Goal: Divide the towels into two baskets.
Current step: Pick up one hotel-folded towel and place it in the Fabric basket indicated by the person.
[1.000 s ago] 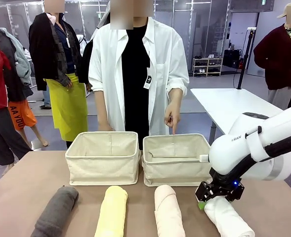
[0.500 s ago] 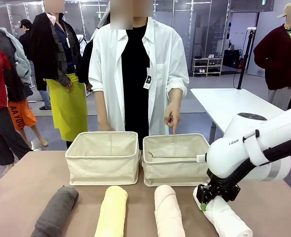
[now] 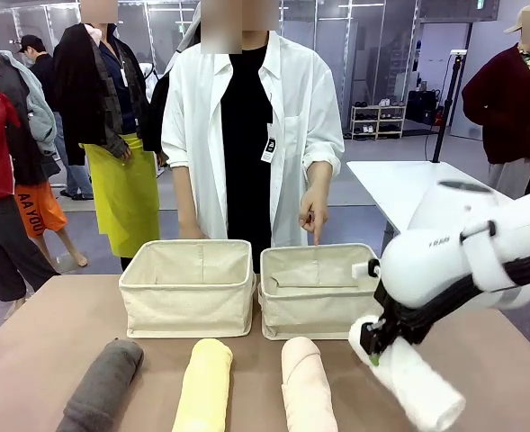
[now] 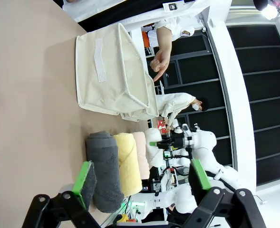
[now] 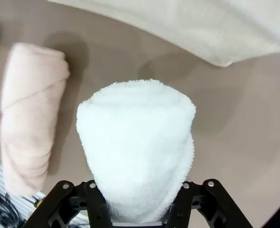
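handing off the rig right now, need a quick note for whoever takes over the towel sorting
Hands: left hand open and holding nothing, held well above the table, to the side of the grey towel; right hand shut on the white towel, in front of the right basket.
Things: grey towel, yellow towel and peach-pink towel lie side by side on the table. The person's hand points down at the right basket.
Done: no towel in a basket yet.
Left: all four, split between the left basket and the right basket.
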`<state>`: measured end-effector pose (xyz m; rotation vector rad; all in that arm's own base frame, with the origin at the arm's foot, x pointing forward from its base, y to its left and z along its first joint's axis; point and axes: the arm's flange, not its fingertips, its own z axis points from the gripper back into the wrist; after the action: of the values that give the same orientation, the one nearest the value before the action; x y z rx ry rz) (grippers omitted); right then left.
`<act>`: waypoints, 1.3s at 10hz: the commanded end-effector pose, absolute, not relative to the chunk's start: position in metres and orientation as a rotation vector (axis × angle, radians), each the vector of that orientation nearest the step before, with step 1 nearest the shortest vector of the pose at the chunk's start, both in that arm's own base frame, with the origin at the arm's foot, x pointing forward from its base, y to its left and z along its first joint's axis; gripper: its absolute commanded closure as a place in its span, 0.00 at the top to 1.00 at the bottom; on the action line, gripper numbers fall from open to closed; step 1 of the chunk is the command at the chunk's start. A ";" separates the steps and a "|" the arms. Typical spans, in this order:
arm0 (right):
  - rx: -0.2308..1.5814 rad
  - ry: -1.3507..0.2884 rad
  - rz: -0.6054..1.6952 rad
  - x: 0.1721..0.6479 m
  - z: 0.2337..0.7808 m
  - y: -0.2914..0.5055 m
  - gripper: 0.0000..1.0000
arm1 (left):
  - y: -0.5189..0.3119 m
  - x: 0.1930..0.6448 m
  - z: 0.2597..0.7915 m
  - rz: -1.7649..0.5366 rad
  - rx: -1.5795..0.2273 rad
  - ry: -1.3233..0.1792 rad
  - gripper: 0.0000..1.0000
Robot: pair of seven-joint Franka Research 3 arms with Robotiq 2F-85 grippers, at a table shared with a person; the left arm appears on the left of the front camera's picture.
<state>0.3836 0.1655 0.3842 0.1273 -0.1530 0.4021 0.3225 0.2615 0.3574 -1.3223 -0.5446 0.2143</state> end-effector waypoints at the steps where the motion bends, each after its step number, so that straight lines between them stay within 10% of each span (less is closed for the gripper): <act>1: 0.124 -0.191 0.616 0.383 0.444 0.170 0.21 | 0.263 0.320 0.359 0.213 -1.328 -0.551 1.00; 5: 0.050 -0.218 1.075 0.375 0.490 0.201 0.21 | 0.263 0.320 0.359 0.213 -1.328 -0.551 1.00; 10: 0.059 -0.216 0.992 0.372 0.497 0.205 0.21 | 0.263 0.320 0.359 0.213 -1.328 -0.551 1.00; 11: 0.059 -0.212 1.026 0.372 0.495 0.203 0.38 | 0.263 0.320 0.359 0.213 -1.328 -0.551 1.00; 13: -0.045 -0.323 1.235 0.401 0.518 0.243 0.38 | 0.263 0.320 0.359 0.213 -1.328 -0.551 1.00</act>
<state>0.3806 0.2192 0.5065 0.0094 -0.2627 1.1148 0.3226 0.2614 0.3573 -1.3225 -0.5442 0.2140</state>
